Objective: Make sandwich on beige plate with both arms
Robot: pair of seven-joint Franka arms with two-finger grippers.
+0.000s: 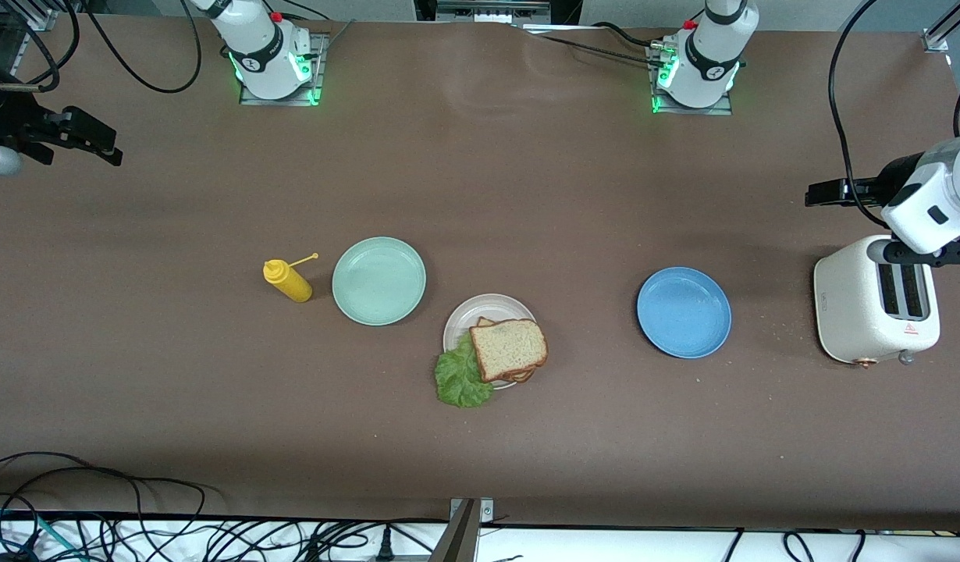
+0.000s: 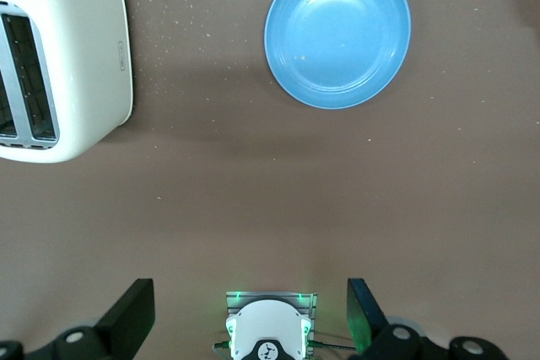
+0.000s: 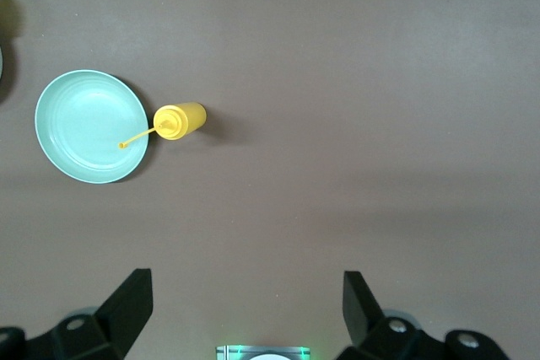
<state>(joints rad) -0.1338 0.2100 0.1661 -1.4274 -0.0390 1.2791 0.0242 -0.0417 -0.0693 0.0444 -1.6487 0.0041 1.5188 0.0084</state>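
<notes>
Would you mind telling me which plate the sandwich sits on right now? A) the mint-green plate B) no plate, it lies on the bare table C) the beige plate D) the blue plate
C: the sandwich rests on the beige plate, lettuce spilling over its rim, while the mint-green plate and blue plate hold nothing.

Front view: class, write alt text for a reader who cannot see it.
A finished sandwich, lettuce sticking out, sits on the beige plate mid-table, between an empty mint-green plate and an empty blue plate. A yellow squeeze bottle and a white toaster stand toward the table's ends; the right arm waits, pulled back, while the left one moves.
</notes>
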